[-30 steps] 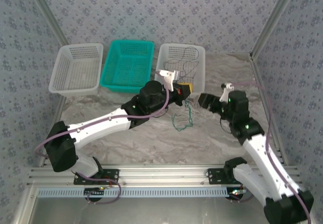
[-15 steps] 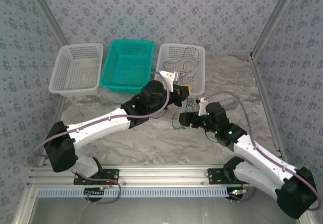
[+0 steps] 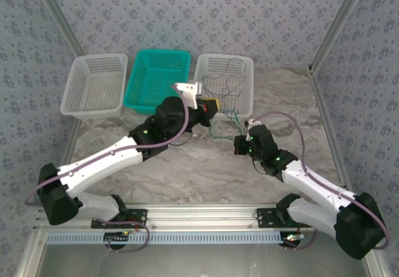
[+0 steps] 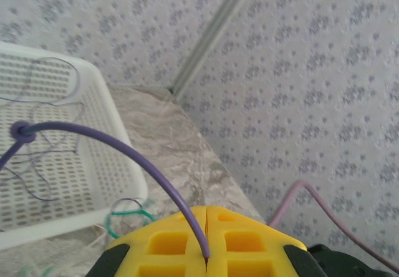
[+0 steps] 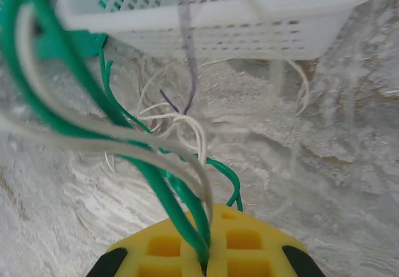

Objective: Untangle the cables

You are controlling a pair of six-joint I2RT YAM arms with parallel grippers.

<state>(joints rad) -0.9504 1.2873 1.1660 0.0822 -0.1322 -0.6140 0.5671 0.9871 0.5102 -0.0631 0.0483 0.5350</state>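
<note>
Left fingers [image 4: 168,242] pinch a purple cable [image 4: 112,141]; right fingers [image 5: 165,246] pinch green and white cables [image 5: 159,186]. A white basket [image 5: 249,21] lies beyond.

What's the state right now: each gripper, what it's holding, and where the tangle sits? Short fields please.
left gripper: shut on purple wire
right gripper: shut on green wire, with a white wire in the same pinch
tangle: strung between the two grippers, just in front of the right white basket
right white basket contents: a few thin dark wires
</note>
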